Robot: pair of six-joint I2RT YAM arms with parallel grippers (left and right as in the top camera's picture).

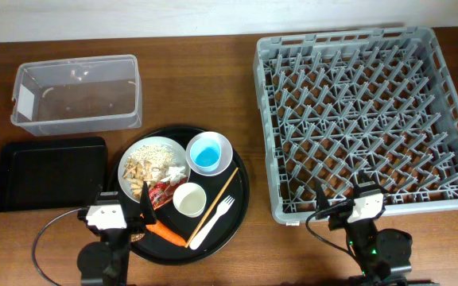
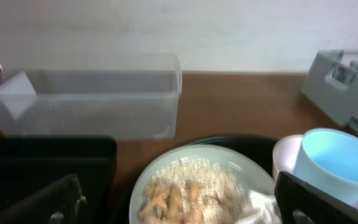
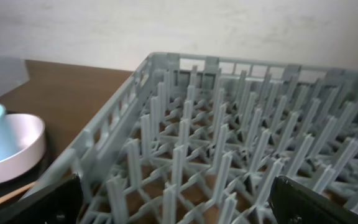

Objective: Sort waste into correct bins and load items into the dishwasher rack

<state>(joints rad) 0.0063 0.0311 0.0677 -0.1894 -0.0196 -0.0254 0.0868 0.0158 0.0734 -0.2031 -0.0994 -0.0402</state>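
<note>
Clear plastic tub [image 1: 76, 95]; grey plastic rack [image 1: 364, 119]; wooden table [image 1: 201, 79], seemingly matt.

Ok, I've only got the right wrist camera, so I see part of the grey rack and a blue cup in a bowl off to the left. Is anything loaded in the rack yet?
Observer: No. From overhead, the whole dishwasher rack has nothing on its pegs.
Operator: And where are the bins? I can only see a corner of one.
Observer: Both are left of the round black tray that holds the dishes. The clear tub is at the back, and the black tray is just in front of it.
</note>
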